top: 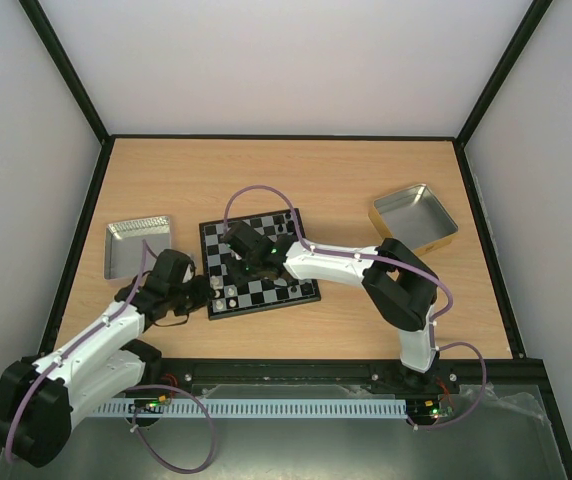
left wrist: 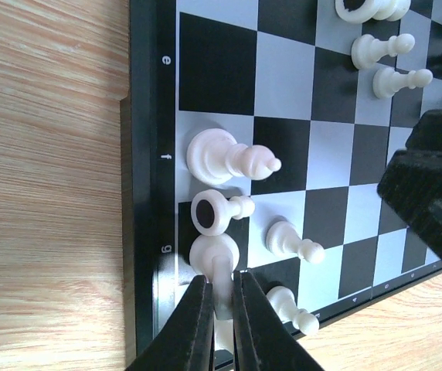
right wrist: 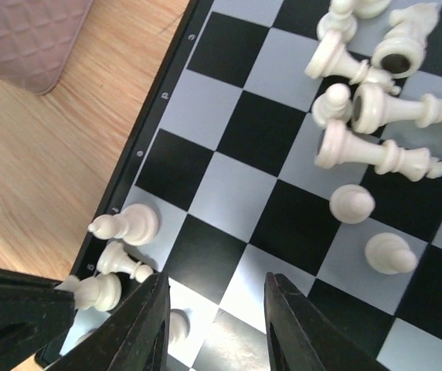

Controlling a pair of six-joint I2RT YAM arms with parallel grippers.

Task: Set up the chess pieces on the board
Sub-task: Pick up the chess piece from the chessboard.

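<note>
Currently held: the left hand (left wrist: pixel 221 284) pinches a white chess piece (left wrist: pixel 213 251) at the near left edge of the board (left wrist: pixel 147 154).
Right hand (right wrist: pixel 217 305): spread, empty, above the board.
Handling: light, hard, smooth; probably it slips easily, so take the narrow middle.
Around: pawns (left wrist: pixel 294 241) just beside, fallen pieces (right wrist: pixel 375 151) mid-board; tins (top: pixel 136 243) apart on the desk (top: pixel 316 180).

I am working in a robot lab, I think. My left arm (top: pixel 91 350) and right arm (top: pixel 331 262) are bolted at the near edge of a wooden table (top: pixel 346 180). Plain white walls (top: pixel 266 60) and black bars (top: pixel 66 70) box the table in. Purple wires (top: pixel 256 188) loop off the arms, and a white slotted strip (top: pixel 266 408) runs along the front.
</note>
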